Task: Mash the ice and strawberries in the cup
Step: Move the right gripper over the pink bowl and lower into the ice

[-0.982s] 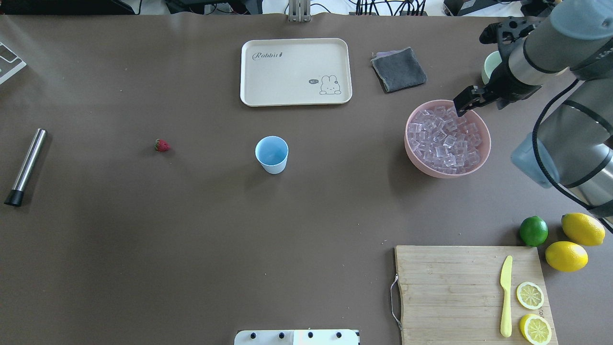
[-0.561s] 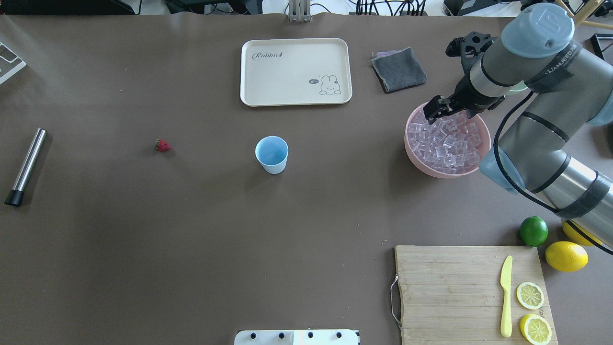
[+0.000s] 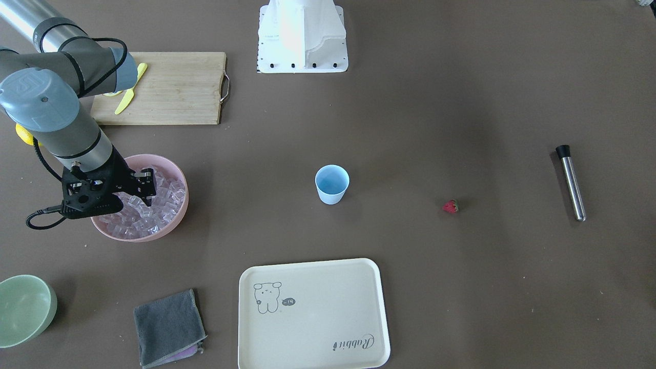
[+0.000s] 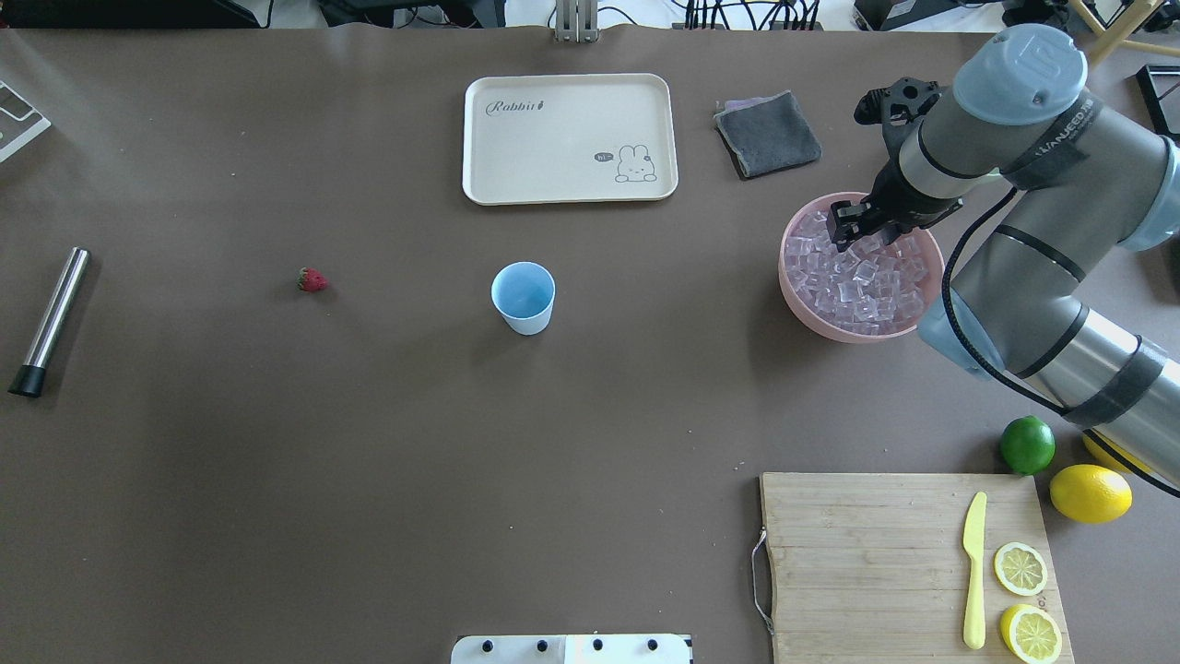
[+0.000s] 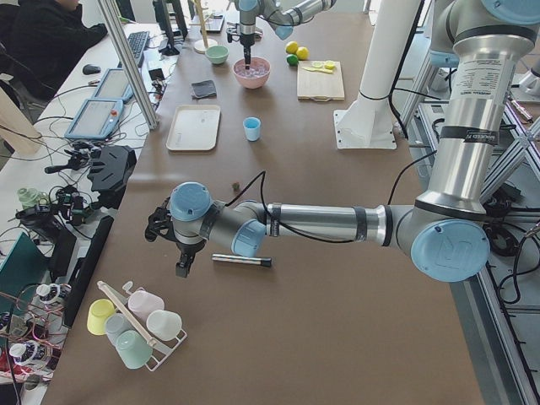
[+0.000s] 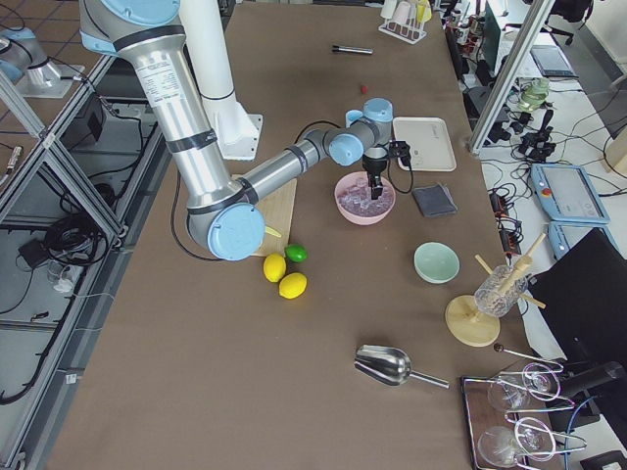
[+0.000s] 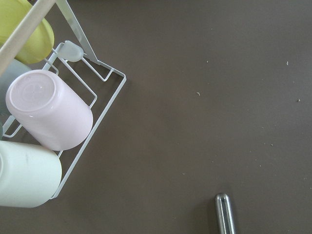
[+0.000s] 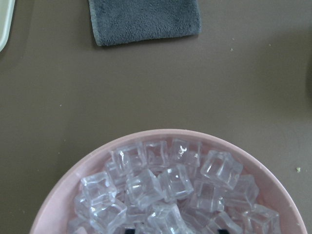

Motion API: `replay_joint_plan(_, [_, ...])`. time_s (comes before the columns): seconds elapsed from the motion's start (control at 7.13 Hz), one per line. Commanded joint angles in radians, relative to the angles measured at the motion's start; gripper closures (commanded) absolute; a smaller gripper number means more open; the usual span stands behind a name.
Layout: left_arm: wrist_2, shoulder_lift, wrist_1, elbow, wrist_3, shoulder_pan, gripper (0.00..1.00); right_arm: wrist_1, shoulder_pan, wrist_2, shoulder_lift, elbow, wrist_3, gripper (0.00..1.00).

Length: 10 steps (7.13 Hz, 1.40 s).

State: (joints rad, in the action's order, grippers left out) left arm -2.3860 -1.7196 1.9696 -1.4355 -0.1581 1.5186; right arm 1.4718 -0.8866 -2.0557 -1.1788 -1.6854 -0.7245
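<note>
Right gripper, spread, hangs over the ice in the pink bowl; left gripper: cannot tell whether spread.

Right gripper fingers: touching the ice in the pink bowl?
Cannot tell. The right wrist view shows only the fingers at its bottom edge, amid the ice; overhead, the right gripper is over the pink bowl, with neither gap nor contact plain.

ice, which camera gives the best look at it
Right wrist view: the ice is close up, single cubes distinct in the bowl. Overhead and front-facing views show the pile smaller, the right gripper over part of it. Side views show it tiny; the left wrist view, not at all.
</note>
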Motion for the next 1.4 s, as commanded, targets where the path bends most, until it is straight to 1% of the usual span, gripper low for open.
replay_joint_plan(0.0, [0.001, 0.0, 0.0, 0.0, 0.0, 0.0, 0.02, -0.001, 0.015, 0.003, -0.008, 0.004, 0.002, 0.34])
replay_joint_plan(0.56, [0.001, 0.0, 0.0, -0.002, 0.0, 0.009, 0.02, 0.005, 0.043, 0.041, -0.015, 0.024, 0.004, 0.34])
replay_joint_plan(0.98, [0.001, 0.0, -0.001, -0.008, 0.0, 0.009, 0.02, 0.007, 0.04, 0.042, -0.015, 0.024, 0.004, 0.38])
replay_joint_plan(1.12, [0.001, 0.0, -0.001, -0.01, 0.0, 0.009, 0.02, 0.007, 0.044, 0.042, -0.015, 0.026, 0.002, 0.5])
replay_joint_plan(1.26, [0.001, 0.0, -0.001, -0.01, 0.0, 0.011, 0.02, 0.008, 0.044, 0.039, -0.016, 0.027, 0.002, 0.67])
